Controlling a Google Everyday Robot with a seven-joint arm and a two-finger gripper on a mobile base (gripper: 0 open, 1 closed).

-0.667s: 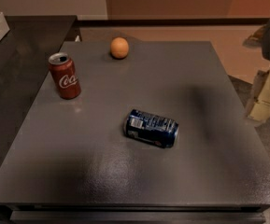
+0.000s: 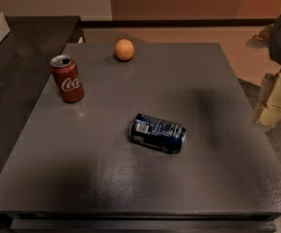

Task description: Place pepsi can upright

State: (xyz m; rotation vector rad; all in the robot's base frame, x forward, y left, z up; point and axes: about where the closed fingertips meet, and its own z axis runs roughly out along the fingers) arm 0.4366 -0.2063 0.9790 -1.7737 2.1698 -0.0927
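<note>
While the gripper (image 2: 275,101) hangs beyond the table (image 2: 203,67) edge, fully open, the pepsi can (image 2: 157,133) lies sideways well apart from it

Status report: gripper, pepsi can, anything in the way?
Gripper at right edge, off the table. Pepsi can on its side, mid-table, not gripped. Red can and orange back left, not in the way.

The pepsi can (image 2: 157,133) lies on its side near the middle of the dark desk (image 2: 130,188). Behind it and to the left, a red Coca-Cola can (image 2: 68,79) stands upright. Farther behind it sits an orange (image 2: 124,49). The claw (image 2: 272,103) hangs to the right of the pepsi can, past the desk's edge and well apart from it.
</note>
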